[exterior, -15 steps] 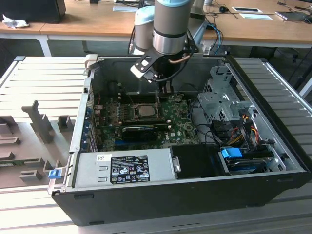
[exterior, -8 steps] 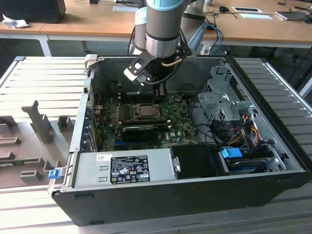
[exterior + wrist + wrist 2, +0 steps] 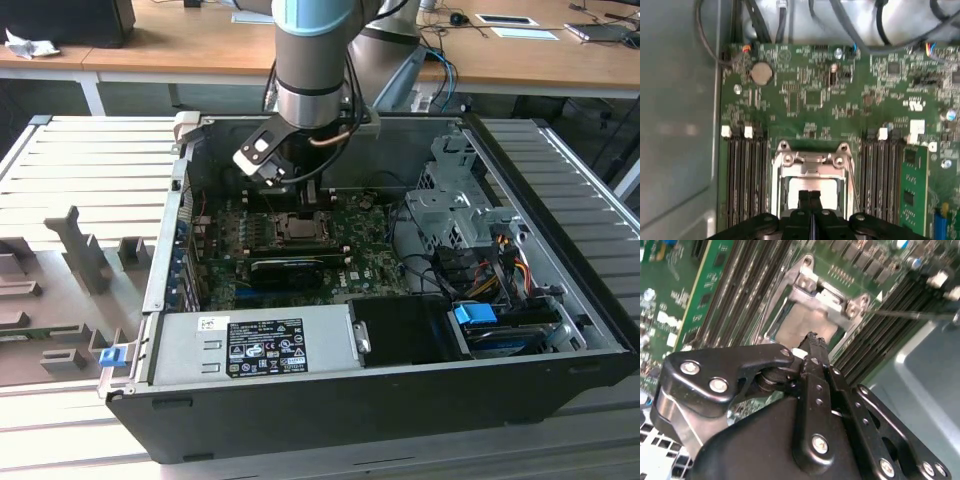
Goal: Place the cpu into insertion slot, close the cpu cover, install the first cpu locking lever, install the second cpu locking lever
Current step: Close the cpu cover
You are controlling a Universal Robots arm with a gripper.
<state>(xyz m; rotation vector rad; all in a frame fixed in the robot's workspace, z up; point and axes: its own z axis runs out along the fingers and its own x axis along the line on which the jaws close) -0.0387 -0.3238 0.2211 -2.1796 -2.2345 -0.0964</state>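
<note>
The claw (image 3: 810,196), fingers pressed together on nothing, hangs over the pale chip (image 3: 810,184), which lies flat in its socket (image 3: 776,172) directly under the tips, with the green board (image 3: 810,100) stretching away beyond.

Cpu (image 3: 796,184) in insertion slot (image 3: 777,166), between memory slots (image 3: 745,175).

Your arm (image 3: 310,60) is reaching straight down, wrist vertical, and your pincer (image 3: 809,196) is pressing its 2 fingers (image 3: 816,357) together, tips pointing downward.
</note>
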